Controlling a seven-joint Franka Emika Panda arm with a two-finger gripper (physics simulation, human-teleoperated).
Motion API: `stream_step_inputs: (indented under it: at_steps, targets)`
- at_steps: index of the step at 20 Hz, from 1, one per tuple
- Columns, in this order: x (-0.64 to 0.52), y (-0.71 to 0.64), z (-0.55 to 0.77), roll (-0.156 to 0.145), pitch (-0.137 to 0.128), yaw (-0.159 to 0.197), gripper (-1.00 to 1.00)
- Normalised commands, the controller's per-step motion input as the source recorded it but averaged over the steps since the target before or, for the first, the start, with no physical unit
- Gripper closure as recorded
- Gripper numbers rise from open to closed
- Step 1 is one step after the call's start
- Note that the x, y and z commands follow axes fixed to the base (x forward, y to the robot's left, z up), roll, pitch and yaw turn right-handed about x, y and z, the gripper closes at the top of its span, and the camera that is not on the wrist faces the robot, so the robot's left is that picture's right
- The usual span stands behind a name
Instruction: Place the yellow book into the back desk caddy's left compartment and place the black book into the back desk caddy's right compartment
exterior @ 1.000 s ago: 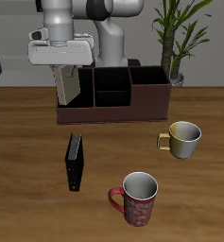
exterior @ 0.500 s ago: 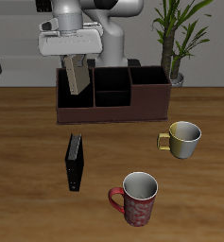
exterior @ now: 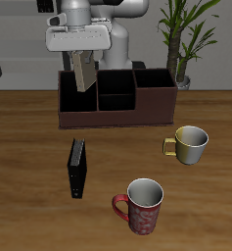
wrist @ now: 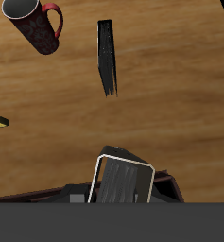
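Gripper clamped on the yellow book, held upright and slightly tilted just above one end section of the back desk caddy, not yet lowered in. Neither book placed; black book upright on the table, untouched, near the front. Open wood around it, two mugs well apart.

Lighting: even, bright simulator render, low resolution.
No visible shadows under objects; no glare, blur or edge distortion.
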Motion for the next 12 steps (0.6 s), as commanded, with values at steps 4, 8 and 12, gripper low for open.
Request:
stream_step_inputs:
  at_steps: [4, 8, 12]
  targets:
    - [-0.33, -0.04, 0.13, 0.017, -0.032, -0.005, 1.0]
    - [-0.34, -0.23, 0.03, 0.024, 0.014, 0.002, 1.0]
    - [-0.24, -0.26, -0.06, -0.014, 0.007, 0.008, 1.0]
